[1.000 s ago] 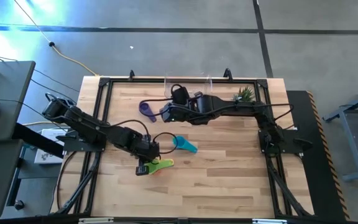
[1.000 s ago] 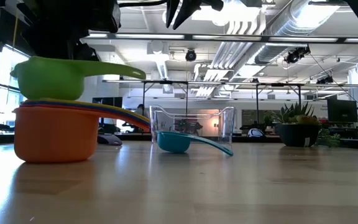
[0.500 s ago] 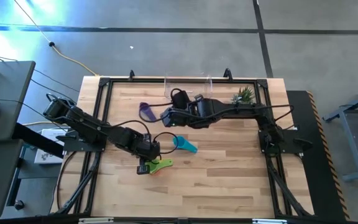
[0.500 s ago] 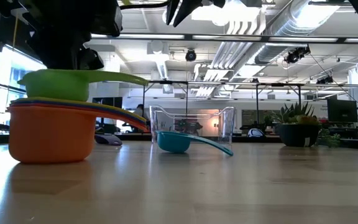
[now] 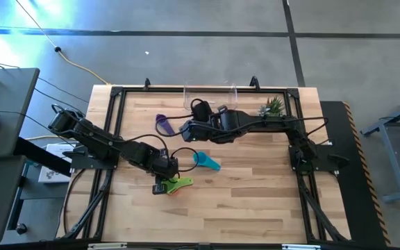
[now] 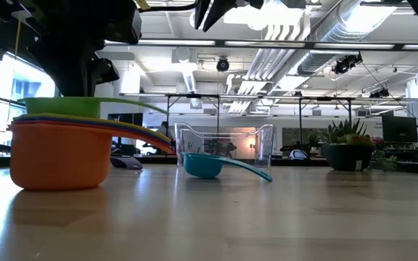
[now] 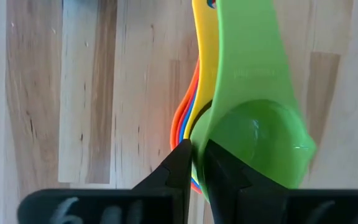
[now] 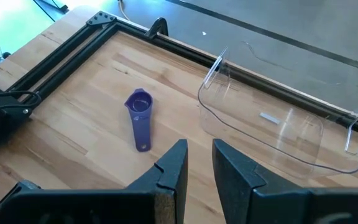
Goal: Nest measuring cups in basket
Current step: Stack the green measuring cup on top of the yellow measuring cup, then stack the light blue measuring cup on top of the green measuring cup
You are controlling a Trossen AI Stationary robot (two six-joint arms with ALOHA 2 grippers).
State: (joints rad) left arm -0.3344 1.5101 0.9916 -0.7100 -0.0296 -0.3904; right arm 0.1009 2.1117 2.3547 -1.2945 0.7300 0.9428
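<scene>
A stack of nested measuring cups (image 6: 60, 154) stands near the table's near-left, orange at the bottom and the green cup (image 7: 253, 118) on top, its handle lying over the yellow one. My left gripper (image 7: 197, 163) is above it, shut on the green cup (image 5: 180, 183). The teal cup (image 5: 205, 162) and the purple cup (image 8: 138, 118) lie loose on the wood. The clear basket (image 8: 278, 124) stands at the far edge. My right gripper (image 8: 200, 163) hovers open, high over the table's middle (image 5: 185, 129), between the purple cup and the basket, holding nothing. My left gripper pinches the green cup's bowl wall (image 7: 199, 146) to one side of the handle, one finger (image 7: 222, 177) inside the bowl and one (image 7: 178, 168) outside. The fingers come from above, pointing down. The green cup sits level, nested in the stack, which rests on the table.
A small potted plant (image 5: 273, 105) stands at the far right, beside the basket. A black frame (image 8: 114, 31) runs along the table's edges. Bare wood lies to the near side and right of the stack (image 5: 255, 201).
My left gripper has come down with the green cup. A second ago the cup hung tilted above the stack; now it sits sunk into the stack, only its rim and handle showing over the other cups. The stack slid slightly as it went in.
</scene>
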